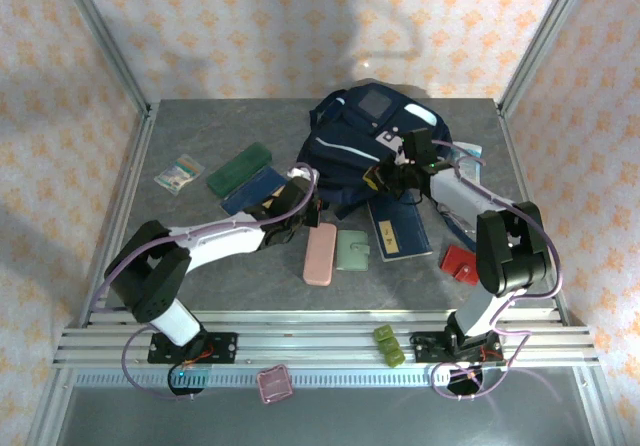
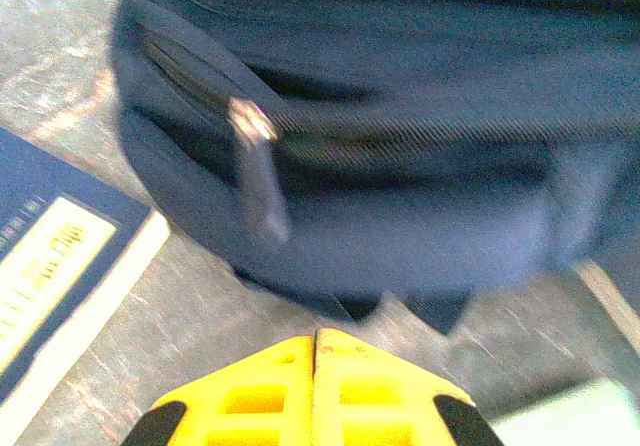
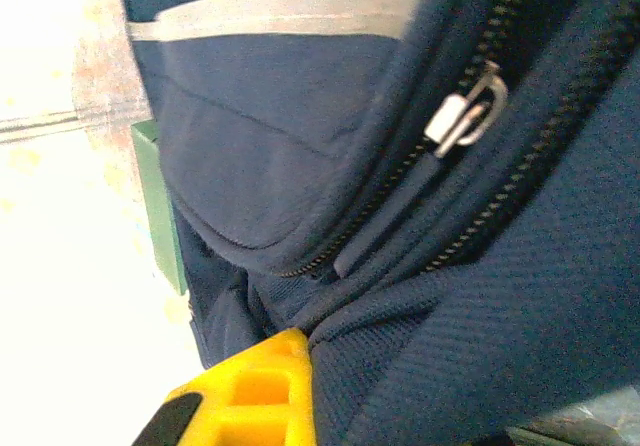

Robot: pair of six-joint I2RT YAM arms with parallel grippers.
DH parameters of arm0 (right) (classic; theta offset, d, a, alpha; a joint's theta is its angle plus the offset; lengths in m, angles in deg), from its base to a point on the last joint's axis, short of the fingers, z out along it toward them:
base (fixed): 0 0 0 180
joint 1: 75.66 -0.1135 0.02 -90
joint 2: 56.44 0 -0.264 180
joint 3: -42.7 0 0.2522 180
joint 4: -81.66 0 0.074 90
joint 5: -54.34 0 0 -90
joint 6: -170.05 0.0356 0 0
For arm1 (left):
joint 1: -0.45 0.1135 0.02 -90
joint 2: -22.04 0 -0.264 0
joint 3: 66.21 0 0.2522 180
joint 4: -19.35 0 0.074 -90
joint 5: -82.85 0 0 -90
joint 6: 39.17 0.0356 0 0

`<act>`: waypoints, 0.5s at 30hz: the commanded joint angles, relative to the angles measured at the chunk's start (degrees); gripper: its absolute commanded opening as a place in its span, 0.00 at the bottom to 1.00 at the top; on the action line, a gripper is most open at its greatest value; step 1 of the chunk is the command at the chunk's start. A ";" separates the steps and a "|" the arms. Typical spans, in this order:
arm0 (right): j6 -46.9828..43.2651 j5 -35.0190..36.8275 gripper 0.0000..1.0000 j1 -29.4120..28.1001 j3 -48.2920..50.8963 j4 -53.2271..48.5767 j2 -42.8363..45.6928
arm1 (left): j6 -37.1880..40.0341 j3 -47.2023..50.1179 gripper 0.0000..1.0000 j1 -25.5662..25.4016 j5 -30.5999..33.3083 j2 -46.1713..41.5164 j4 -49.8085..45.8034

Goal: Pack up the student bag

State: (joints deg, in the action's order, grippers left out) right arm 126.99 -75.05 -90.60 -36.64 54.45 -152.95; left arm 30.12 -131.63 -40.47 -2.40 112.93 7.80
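The student bag [image 1: 360, 141], navy with white stripe trim, lies at the back middle of the table. My left gripper [image 1: 312, 204] sits at the bag's near left edge. In the left wrist view its yellow fingers [image 2: 316, 338] are shut and hold nothing, a short way from the bag's side [image 2: 400, 236] and a silver zipper pull [image 2: 255, 156]. My right gripper [image 1: 385, 178] is at the bag's near right side. In the right wrist view it [image 3: 315, 344] is shut on a fold of the bag's fabric [image 3: 480, 346]. One yellow finger [image 3: 265, 386] shows; the fabric hides the other.
On the table lie a dark green case [image 1: 240, 166], a navy booklet [image 1: 252, 192], a pink case [image 1: 321, 254], a green wallet [image 1: 352, 249], a second navy booklet [image 1: 398, 228], a red item [image 1: 460, 263] and a small packet [image 1: 178, 174]. An olive item [image 1: 388, 346] and a pink square [image 1: 273, 383] rest on the front rail.
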 commanded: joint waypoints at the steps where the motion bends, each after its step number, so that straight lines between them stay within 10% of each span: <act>1: -6.42 7.84 0.00 2.99 -6.17 3.21 -1.91 | -2.14 0.01 0.00 -2.78 -0.81 -0.82 -2.03; 15: -0.23 2.36 0.00 3.48 1.95 9.01 6.77 | -4.60 -2.69 0.00 -1.12 1.13 -5.83 -3.39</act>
State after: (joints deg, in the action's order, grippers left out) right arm 126.75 -76.54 -87.93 -34.78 54.69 -151.25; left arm 27.78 -136.25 -44.34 -2.70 113.06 5.68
